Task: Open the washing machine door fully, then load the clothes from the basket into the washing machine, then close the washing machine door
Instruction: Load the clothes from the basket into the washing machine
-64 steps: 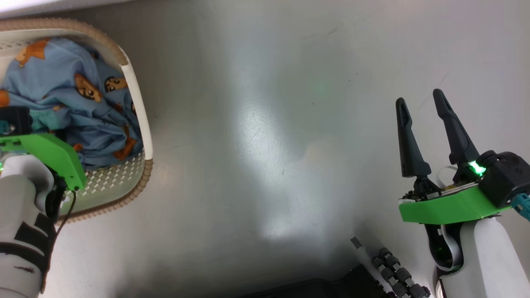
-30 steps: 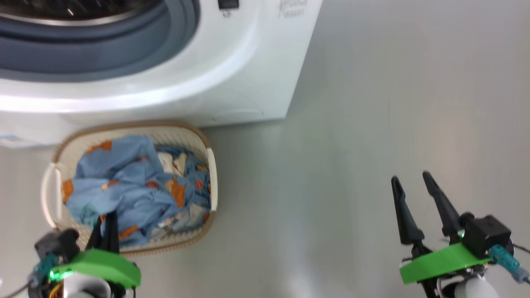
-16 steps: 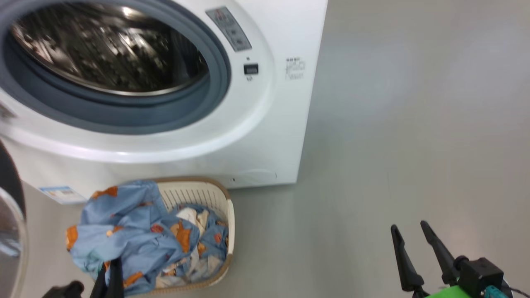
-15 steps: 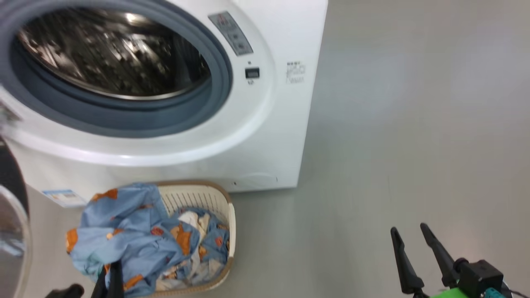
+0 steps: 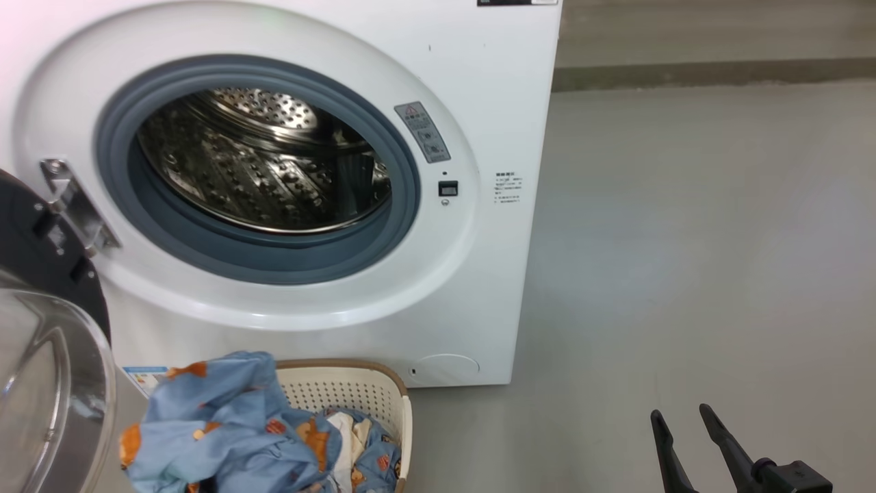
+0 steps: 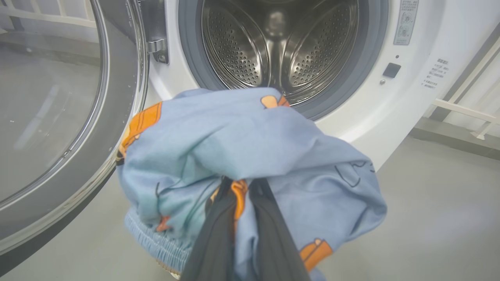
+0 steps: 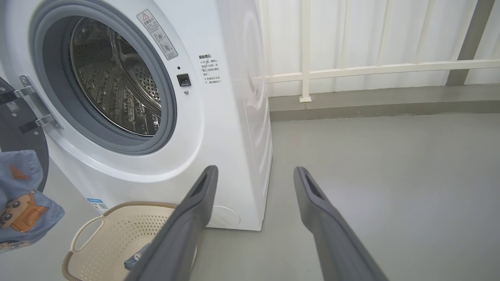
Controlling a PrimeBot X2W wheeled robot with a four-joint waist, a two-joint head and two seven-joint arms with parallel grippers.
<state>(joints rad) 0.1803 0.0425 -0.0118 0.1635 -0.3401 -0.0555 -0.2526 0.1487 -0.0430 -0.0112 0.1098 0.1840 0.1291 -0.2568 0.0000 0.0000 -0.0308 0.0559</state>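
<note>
The washing machine (image 5: 479,287) stands with its steel drum (image 5: 267,164) exposed. The washing machine door (image 5: 41,383) hangs swung out at the left, glass bowl toward me. Below it sits the basket (image 5: 356,394), with some clothes (image 5: 226,438) raised over its left side. In the left wrist view my left gripper (image 6: 242,187) is shut on the blue printed clothes (image 6: 242,136), holding the bundle in front of the drum (image 6: 279,43), beside the door (image 6: 58,117). My right gripper (image 7: 254,170) is open with nothing in it, low at the right (image 5: 681,413) over bare floor. A little cloth (image 7: 134,259) lies in the basket (image 7: 129,203).
Grey floor (image 5: 684,239) stretches to the right of the machine. A low kerb (image 5: 712,72) and a white railing (image 7: 351,70) run behind it. A blue label (image 5: 144,376) and a round flap (image 5: 448,368) sit low on the washer's front.
The head camera has tilted up from the floor and basket to the washer's opening. My left gripper has raised part of the clothes out of the basket. The right gripper stays open.
</note>
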